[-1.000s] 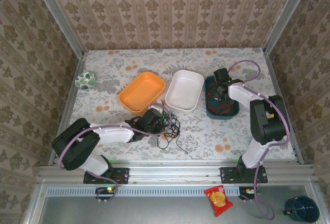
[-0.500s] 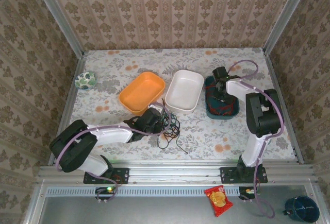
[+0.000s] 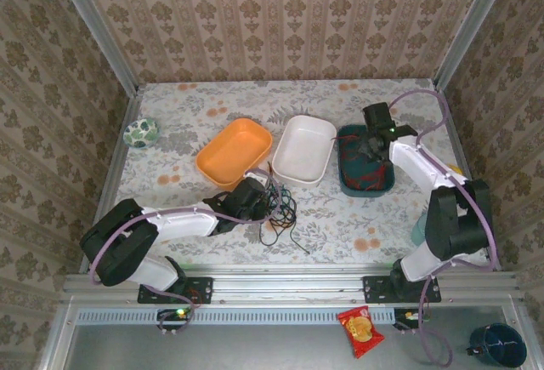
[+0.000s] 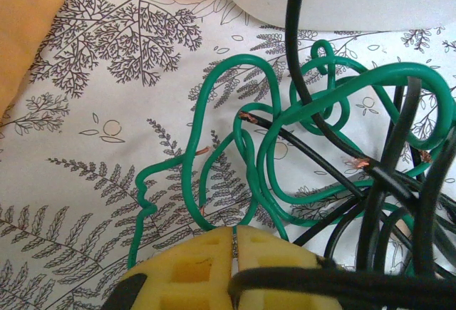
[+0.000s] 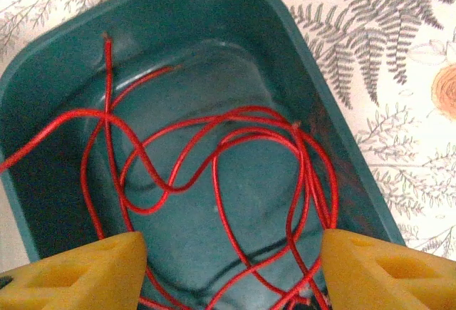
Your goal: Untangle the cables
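Observation:
A tangle of green cables (image 4: pixel 246 58) and black cables (image 4: pixel 296 39) lies on the table in front of the white tray; from above it is a dark knot (image 3: pixel 278 208). My left gripper (image 3: pixel 254 201) sits at the knot's left edge. Its yellow fingers are shut (image 4: pixel 234 233) with a green cable running into the seam and a black cable draped across them. Loose red cables (image 5: pixel 214 182) lie coiled in the teal tray (image 5: pixel 178 11). My right gripper (image 5: pixel 231 253) hangs over them, open, with nothing between its fingers (image 5: pixel 78 271). In the top view it hovers over the teal tray (image 3: pixel 365 191).
An orange tray (image 3: pixel 235 153) and a white tray (image 3: pixel 303 149) stand side by side behind the tangle, the teal tray to their right. A small patterned bowl (image 3: pixel 140 133) sits at the far left. Wallpapered walls close in the table on three sides.
My right gripper has opened over the teal tray, and its arm has swung out to the right. The red cables stay in the tray. The left arm has not moved.

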`<state>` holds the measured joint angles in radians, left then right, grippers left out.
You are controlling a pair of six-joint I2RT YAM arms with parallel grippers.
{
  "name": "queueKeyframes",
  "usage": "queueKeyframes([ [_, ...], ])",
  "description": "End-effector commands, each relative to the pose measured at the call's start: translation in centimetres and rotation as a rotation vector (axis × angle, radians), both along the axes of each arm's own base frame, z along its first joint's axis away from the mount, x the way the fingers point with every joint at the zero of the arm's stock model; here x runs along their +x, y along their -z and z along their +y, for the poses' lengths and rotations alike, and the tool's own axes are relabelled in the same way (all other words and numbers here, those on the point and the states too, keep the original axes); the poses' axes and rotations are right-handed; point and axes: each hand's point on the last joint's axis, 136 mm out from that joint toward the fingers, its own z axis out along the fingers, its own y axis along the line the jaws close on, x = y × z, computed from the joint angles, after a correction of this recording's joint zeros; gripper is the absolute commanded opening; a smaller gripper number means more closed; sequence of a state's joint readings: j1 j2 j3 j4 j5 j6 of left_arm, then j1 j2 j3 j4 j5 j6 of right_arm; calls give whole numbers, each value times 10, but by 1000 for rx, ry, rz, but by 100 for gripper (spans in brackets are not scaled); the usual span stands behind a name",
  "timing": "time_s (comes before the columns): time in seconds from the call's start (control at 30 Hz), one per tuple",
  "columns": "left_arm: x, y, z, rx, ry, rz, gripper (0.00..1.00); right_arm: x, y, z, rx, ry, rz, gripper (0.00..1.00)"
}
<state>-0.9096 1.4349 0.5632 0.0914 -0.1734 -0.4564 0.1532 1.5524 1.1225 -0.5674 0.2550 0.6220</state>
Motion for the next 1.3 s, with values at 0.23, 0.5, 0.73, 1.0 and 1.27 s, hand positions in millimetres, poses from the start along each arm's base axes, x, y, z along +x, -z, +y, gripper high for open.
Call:
queueKeyframes([
  [0.23, 2, -12, -7, -28, 11, -25, 0, -12, -24, 95, 306, -371, -125, 57],
  [0.5, 0, -8, -4, -30, 7, -16, 0, -111, -49, 221, 544, -939, -161, 56],
  [0.73, 1, -11, -6, -35, 13, -23, 0, -134, -19, 256, 548, -1092, -41, 56],
  [1.0, 2, -11, -5, -29, 12, -23, 0, -118, -4, 274, 518, -1104, -15, 12],
  [1.27, 0, -1, 5, -7, 1, 1, 0, -70, -96, 209, 430, -866, -355, 0],
])
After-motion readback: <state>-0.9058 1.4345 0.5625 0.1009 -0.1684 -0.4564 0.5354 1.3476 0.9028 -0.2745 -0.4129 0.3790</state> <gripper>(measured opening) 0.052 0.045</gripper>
